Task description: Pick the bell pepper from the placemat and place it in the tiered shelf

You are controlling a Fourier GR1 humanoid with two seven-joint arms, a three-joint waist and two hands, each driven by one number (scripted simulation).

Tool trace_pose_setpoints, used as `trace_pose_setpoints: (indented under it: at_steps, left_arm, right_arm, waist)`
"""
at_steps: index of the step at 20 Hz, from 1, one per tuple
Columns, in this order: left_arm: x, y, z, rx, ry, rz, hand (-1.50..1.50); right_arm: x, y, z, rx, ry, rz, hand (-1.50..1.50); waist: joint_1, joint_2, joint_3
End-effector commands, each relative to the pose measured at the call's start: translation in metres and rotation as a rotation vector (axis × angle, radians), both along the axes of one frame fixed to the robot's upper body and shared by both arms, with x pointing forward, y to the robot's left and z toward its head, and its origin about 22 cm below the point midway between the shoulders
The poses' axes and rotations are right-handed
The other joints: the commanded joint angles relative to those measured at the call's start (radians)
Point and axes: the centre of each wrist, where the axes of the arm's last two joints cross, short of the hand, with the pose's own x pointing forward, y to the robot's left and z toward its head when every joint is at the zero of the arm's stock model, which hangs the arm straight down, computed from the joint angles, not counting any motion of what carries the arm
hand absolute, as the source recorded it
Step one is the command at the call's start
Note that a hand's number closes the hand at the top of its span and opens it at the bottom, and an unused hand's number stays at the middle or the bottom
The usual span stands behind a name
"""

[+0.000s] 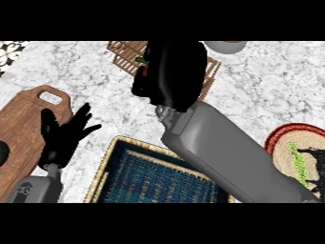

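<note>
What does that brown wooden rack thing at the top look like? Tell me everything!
The tiered shelf is a brown wooden rack made of thin slats with gaps between them. It sits on the marble counter near the far edge, turned at a slant. Only its left part and its right edge show, because the black right hand hangs over its middle and hides the rest. A bit of red and green, probably the bell pepper, peeks out at the hand's left side, right above the slats.

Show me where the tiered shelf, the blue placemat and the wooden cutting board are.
tiered shelf point(126, 55), head view, on its wooden slats left of the right hand.
blue placemat point(147, 176), head view, on its woven blue middle.
wooden cutting board point(20, 126), head view, on its bare brown surface.
</note>
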Motion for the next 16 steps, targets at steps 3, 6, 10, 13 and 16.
trace_pose_setpoints:
  at_steps: [3, 6, 10, 13, 16]
  left_arm:
    - [-0.001, 0.003, -0.008, 0.012, 0.043, 0.016, 0.00]
    - [0.003, 0.011, -0.001, 0.018, 0.029, 0.026, 0.00]
    - [-0.002, 0.008, -0.008, 0.003, 0.044, 0.039, 0.00]
    - [-0.002, 0.011, -0.006, 0.012, 0.040, 0.049, 0.00]
    - [-0.006, 0.005, -0.013, 0.008, 0.049, 0.048, 0.00]
  right_arm:
    - [0.004, 0.027, 0.063, 0.087, -0.001, -0.234, 1.50]
    - [0.012, 0.031, 0.089, 0.116, -0.032, -0.263, 1.50]
    - [0.016, 0.038, 0.125, 0.124, -0.059, -0.295, 1.50]
    - [0.023, 0.044, 0.142, 0.114, -0.060, -0.331, 1.50]
    - [0.030, 0.048, 0.152, 0.122, -0.040, -0.351, 1.50]
  waist:
    - [-0.010, 0.002, -0.004]
    - [-0.014, 0.007, -0.003]
    - [-0.036, 0.003, -0.001]
    - [-0.041, 0.012, -0.001]
    - [-0.045, 0.018, -0.001]
